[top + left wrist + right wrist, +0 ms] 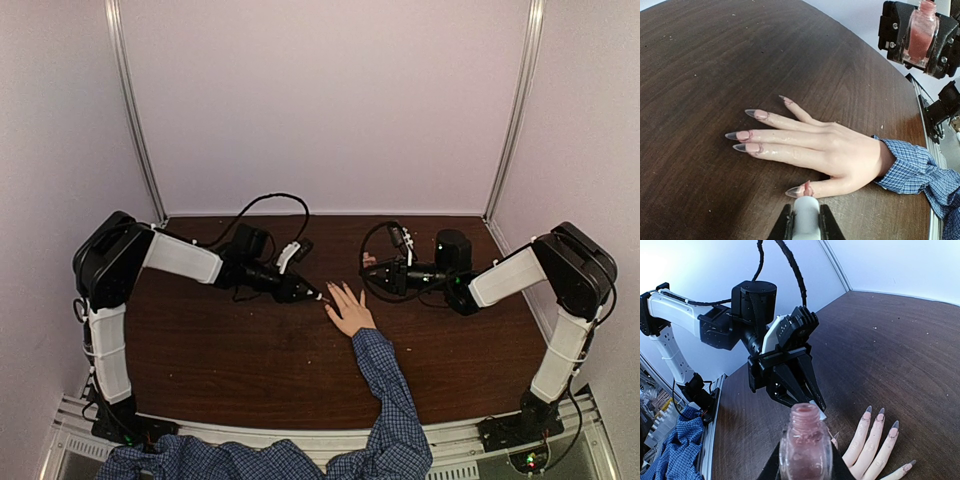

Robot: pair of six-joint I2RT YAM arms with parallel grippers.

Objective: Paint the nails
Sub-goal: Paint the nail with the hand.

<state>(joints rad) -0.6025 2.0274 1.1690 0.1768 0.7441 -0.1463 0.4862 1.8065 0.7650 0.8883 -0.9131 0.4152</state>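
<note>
Jaws of the left gripper (806, 226) are pressed onto a white cap (806, 212), one finger on each side. Jaws of the right gripper (805, 469) pinch a nail-polish bottle (805, 440), upright, neck open, pink liquid inside.

Left wrist view:
- The hand (840, 155) lies palm down on the table (700, 60) just ahead of the left jaws, fingers spread.
- The nails (742, 135) are long and pointed, grey-clear at the tips, with pink smeared near the base of each.
- The thumb nail is the one nearest the jaws, right off the end of the cap. A pink blob sits on it; I cannot tell brush from polish.
- A blue checked sleeve (912, 167) covers the wrist, off to the right of the jaws.
- The right jaws and bottle show far beyond the hand, raised off the table.

Right wrist view:
- Four finger nails show low and to the right of the bottle neck.
- Only this view shows the left jaws from the front: angled down toward the table, a bit of white at their tips, just beyond the bottle neck.

Top external view:
- The two sets of jaws point toward each other, with the hand lying just below the gap between them.
- The left jaws end just beside the fingertips. The right jaws stand apart from the hand.
- The nails are too small to read here.
</note>
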